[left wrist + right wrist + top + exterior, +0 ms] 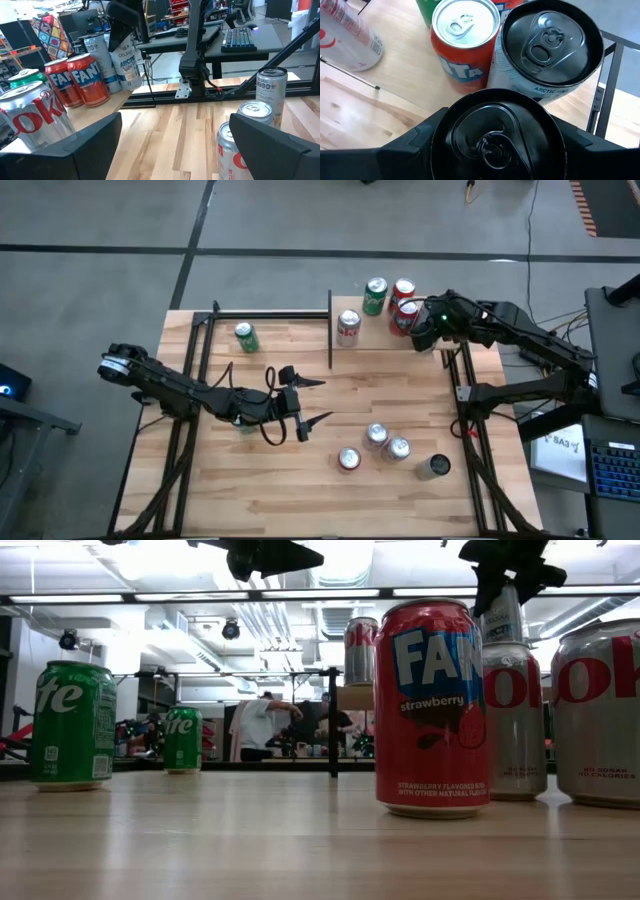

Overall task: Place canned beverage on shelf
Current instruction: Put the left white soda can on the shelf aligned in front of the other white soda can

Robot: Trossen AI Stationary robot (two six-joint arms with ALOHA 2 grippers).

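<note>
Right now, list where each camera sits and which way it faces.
High: above the table, looking straight down; both arms show, left gripper open mid-table, right gripper at the shelf.
Low: at table-top height, looking level across past the strawberry can; the arms enter from above.
Left wrist: looks past its own open fingers toward the shelf.
Right wrist: looks down on the black-topped can held between its fingers.
Shared: both wrist views show the Fanta can on the shelf.

The butcher-block table [300, 490] carries scattered cans [388, 448]; the shelf [372, 328] holds more cans [375, 296].
</note>
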